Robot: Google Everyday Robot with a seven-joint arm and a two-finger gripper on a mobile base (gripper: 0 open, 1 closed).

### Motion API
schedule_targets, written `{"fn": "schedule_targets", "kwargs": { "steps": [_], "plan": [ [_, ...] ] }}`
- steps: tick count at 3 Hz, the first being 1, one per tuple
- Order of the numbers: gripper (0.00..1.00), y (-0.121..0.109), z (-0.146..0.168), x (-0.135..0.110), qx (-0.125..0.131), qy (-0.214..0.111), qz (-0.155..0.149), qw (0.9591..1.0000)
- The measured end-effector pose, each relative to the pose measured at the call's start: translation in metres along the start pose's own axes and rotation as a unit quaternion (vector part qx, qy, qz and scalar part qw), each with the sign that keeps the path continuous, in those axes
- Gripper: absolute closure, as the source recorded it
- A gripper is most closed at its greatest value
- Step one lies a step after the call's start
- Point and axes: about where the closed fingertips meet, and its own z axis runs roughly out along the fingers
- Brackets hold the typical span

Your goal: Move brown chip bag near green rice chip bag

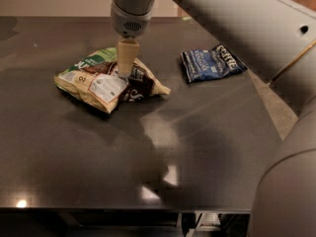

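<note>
The brown chip bag (112,84) lies on the dark table (148,147) at the left of centre, with its white label facing me. The green rice chip bag (95,59) peeks out from behind its far edge, touching it and mostly hidden by it. My gripper (125,74) comes down at a slant from above toward the middle of the brown bag. Its cream fingers (127,53) are open above the bag's crinkled top.
A small dark blue chip bag (211,63) lies at the right of the table. My arm crosses the upper right of the view. The table's right edge runs down near the blue bag, with floor beyond it.
</note>
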Motion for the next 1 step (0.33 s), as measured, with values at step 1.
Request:
{"fn": "schedule_targets", "kwargs": {
  "steps": [1],
  "plan": [
    [0.0, 0.0, 0.0, 0.0, 0.0, 0.0, 0.0, 1.0]
  ]
}}
